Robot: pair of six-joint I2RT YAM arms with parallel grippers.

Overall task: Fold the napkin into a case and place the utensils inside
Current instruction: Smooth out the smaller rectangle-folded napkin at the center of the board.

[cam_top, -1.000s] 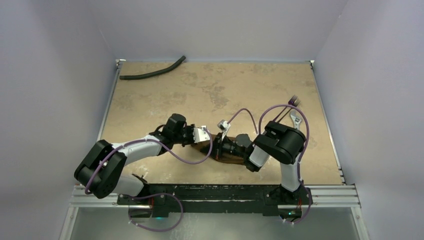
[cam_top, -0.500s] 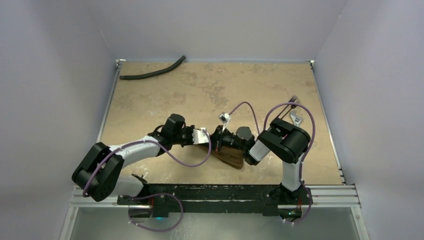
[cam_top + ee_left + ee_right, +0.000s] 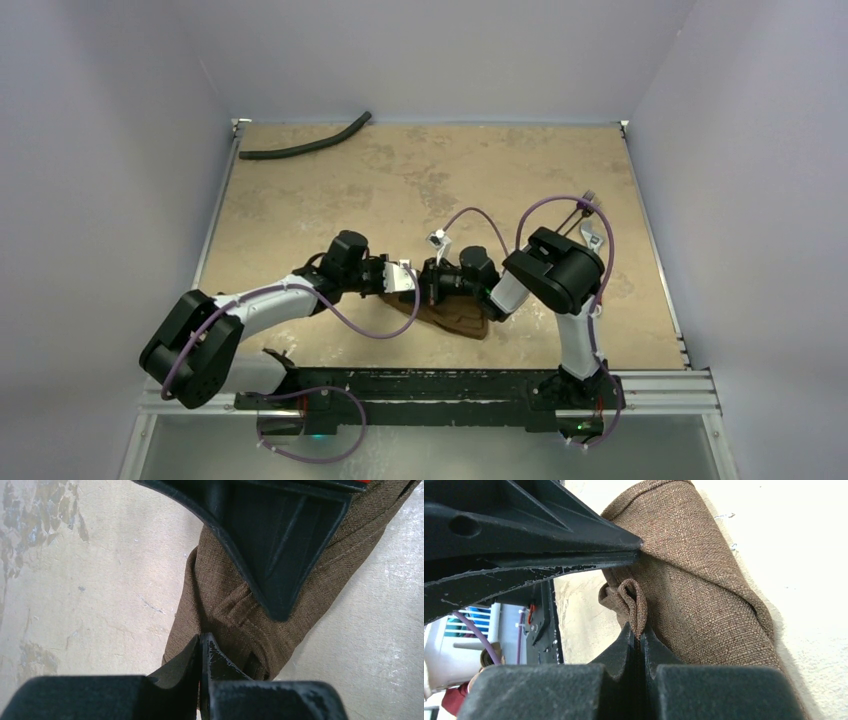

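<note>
Pale walls (image 3: 120, 150) box in a mottled tan worktop (image 3: 330, 190), where the napkin (image 3: 455, 318) lies low in the middle of the overhead frame, a long folded bundle slanting from upper left to lower right, its narrower end pointing up-left. The right end effector (image 3: 432, 287) is clenched on a small loop of cloth; the left end effector (image 3: 408, 282) is clenched too, tips against the fabric, though I cannot tell whether it nips any. Folding well probably means moving both pinches together, low and slow, so the layers do not slip.
</note>
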